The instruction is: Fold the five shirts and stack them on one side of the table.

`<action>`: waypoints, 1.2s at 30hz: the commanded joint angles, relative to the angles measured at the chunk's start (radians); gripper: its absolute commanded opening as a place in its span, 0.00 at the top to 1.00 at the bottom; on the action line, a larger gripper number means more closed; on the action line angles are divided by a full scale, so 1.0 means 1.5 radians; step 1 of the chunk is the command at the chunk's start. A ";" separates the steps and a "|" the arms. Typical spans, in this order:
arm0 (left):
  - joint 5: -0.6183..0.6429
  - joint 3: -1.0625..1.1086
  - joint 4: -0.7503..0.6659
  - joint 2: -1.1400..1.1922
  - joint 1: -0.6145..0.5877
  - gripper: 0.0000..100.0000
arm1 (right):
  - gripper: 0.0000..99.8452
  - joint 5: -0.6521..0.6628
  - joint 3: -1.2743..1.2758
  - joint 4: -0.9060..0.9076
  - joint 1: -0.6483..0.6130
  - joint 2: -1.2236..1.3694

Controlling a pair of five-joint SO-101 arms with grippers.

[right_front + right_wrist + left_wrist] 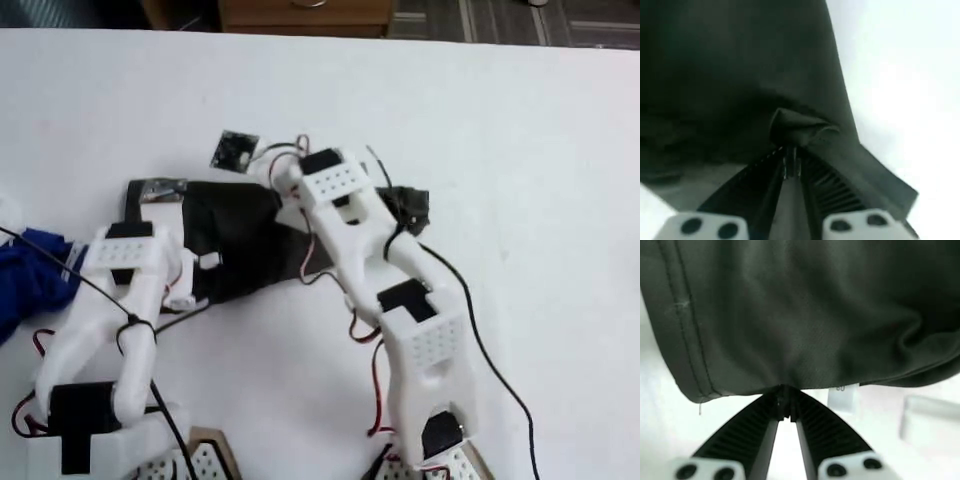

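Observation:
A black shirt [240, 245] lies partly folded on the white table [480, 130], between the two arms. My left gripper [785, 401] is shut on the shirt's hemmed edge [790, 330], with a small white label [842, 395] hanging beside the fingertips. My right gripper [791, 159] is shut on a bunched fold of the same black shirt [740, 75]. In the high view the left arm [130, 270] covers the shirt's near left part and the right arm [340, 200] its middle right part. A blue shirt [30, 280] lies crumpled at the table's left edge.
A small black square camera board is mounted on the right arm's gripper. Cables [480, 340] run along the right arm. Wooden furniture [300, 15] stands past the far edge. Open white table stretches to the right and far side.

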 commanded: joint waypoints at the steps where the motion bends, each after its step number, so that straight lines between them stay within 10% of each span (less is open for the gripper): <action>1: -0.006 0.001 -0.003 -0.010 -0.006 0.97 | 0.98 -0.003 -0.048 0.067 0.041 -0.086; 36: -0.006 0.001 0.001 -0.010 -0.006 0.97 | 0.98 0.001 0.062 0.195 0.258 -0.095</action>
